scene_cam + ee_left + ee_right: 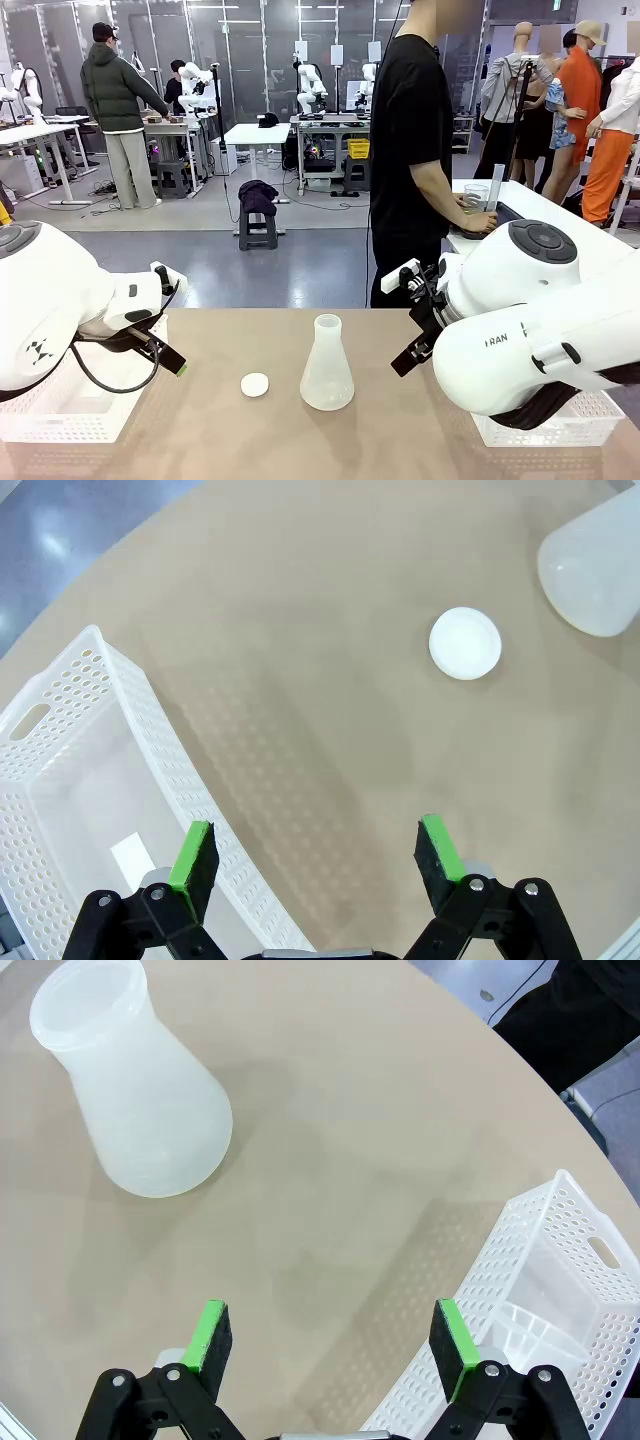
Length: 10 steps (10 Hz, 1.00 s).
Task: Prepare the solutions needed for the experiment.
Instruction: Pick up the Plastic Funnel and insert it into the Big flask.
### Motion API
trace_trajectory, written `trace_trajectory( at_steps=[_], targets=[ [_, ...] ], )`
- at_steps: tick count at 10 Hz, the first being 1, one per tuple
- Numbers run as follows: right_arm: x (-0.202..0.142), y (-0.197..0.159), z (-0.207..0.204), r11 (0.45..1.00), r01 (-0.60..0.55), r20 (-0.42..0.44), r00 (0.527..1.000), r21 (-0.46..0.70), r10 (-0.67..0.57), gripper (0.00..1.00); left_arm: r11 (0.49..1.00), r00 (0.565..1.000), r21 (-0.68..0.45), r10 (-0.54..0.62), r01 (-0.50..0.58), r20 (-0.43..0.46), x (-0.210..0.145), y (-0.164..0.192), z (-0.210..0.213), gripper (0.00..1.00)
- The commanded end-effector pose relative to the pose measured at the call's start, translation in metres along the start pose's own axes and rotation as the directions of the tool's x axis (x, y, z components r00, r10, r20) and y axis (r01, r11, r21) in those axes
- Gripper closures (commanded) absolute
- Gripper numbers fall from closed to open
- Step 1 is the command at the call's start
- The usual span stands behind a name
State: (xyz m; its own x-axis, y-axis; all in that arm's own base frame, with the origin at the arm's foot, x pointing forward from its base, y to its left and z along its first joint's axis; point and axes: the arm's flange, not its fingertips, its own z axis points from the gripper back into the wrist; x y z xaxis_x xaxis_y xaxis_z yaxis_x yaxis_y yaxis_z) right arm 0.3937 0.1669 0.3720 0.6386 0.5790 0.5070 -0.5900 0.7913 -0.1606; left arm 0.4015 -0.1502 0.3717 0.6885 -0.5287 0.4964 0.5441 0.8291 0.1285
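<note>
Step in hand: judged to be the approach to the flask, with nothing gripped yet.
Table (400, 440): tan top that carries all the items.
Left basket (90, 740): white and perforated, at the table's left edge.
Right basket (540, 1260): the same kind, at the right edge.
Flask (327, 370): stands upright with an open mouth near the table's middle, between the two arms. Its contents are too faint to tell through the cloudy wall.
Left claw (315, 850): jaws spread wide and empty, hovering by the left basket's rim.
Right claw (332, 1335): jaws spread wide and empty, between the flask and the right basket.
Cap (465, 643): lies flat just beside the flask, on the left arm's side, not touching it.
Advice: take the flask low on its body and keep it upright. Close gently, since thin plastic likely yields, and avoid knocking the cap.
Count: one table, two baskets, two claws, one flask, one cap.
</note>
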Motion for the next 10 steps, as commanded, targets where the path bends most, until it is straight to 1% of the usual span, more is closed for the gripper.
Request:
trace_trajectory(
  at_steps=[1,3,4,5,7,8,9,10],
  targets=[
    [0.0,0.0,0.0,1.0,0.002,0.0,1.0,0.0,-0.002,0.0,1.0,1.0,0.0,0.0,0.0,0.0,0.0,0.0,0.0,0.0],
    [0.0,0.0,0.0,1.0,0.0,0.0,1.0,0.0,0.0,0.0,1.0,1.0,0.0,0.0,0.0,0.0,0.0,0.0,0.0,0.0],
    [0.005,0.015,-0.005,0.997,-0.025,0.038,0.999,0.07,0.022,0.0,1.0,1.0,0.0,0.0,0.0,0.0,0.0,0.0,0.0,0.0],
    [0.016,0.026,-0.001,0.991,-0.008,0.099,0.995,0.135,-0.006,0.0,1.0,1.0,0.0,0.0,0.0,0.0,0.0,0.0,0.0,0.0],
    [0.031,0.027,0.012,0.972,0.065,0.159,0.982,0.227,-0.103,0.0,0.991,0.995,-0.126,0.053,-0.042,0.084,0.008,0.002,0.016,0.0],
    [0.036,0.026,0.02,0.96,0.111,0.167,0.973,0.256,-0.157,0.0,0.976,0.989,-0.209,0.081,-0.054,0.124,0.011,0.003,0.025,0.0],
    [0.041,0.022,0.028,0.935,0.148,0.18,0.96,0.324,-0.214,0.0,0.934,0.977,-0.351,0.13,-0.063,0.171,0.015,0.003,0.038,0.0],
    [0.047,0.015,0.036,0.902,0.224,0.174,0.937,0.37,-0.304,0.0,0.887,0.963,-0.455,0.183,-0.075,0.199,0.017,0.005,0.057,0.0]
  ],
)
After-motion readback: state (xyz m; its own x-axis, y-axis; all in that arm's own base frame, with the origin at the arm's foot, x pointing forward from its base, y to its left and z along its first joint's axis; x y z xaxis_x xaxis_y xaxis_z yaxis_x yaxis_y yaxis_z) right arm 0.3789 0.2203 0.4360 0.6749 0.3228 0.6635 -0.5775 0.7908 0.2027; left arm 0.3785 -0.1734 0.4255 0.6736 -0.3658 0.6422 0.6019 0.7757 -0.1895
